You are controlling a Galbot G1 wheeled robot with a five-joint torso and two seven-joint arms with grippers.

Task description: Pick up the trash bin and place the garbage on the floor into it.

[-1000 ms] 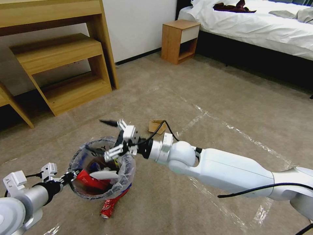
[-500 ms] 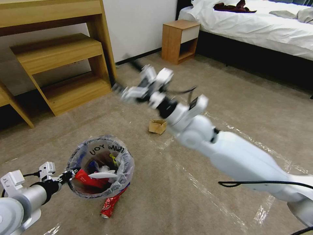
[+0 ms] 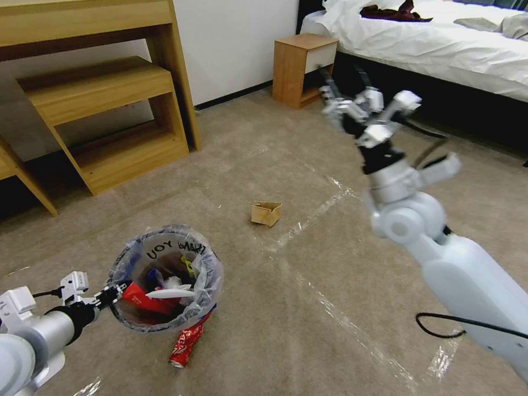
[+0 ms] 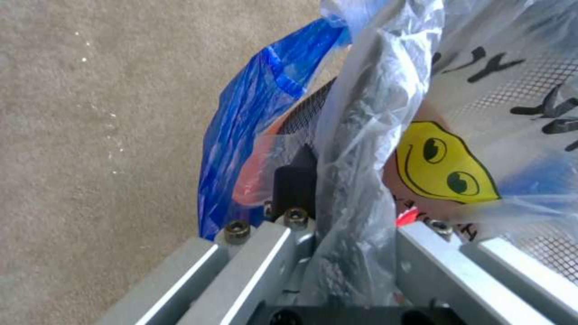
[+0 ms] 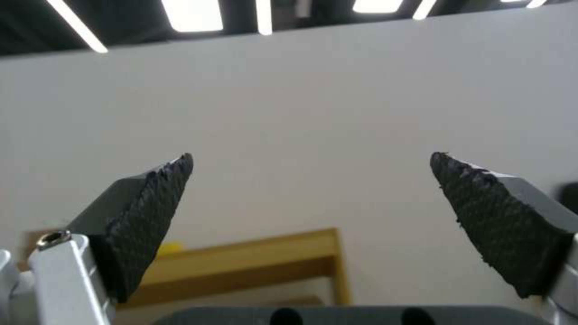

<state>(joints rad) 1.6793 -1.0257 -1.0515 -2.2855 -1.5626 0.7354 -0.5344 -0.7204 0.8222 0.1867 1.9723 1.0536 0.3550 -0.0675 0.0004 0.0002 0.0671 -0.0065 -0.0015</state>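
Within a second the right gripper had swung from the trash bin at lower left up to the upper right of the head view, jaws wide and empty, so its load was probably dropped in. The left gripper stayed clamped on the bin's rim, while a crushed can and cardboard box remained on the floor.

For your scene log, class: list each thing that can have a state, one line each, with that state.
Bin: upright, part full, rim held by the left tool.
Left tool: shut on the bin's rim.
Right tool: open, empty, raised.
Can: crushed, lying on the floor.
Box: open, on the floor.
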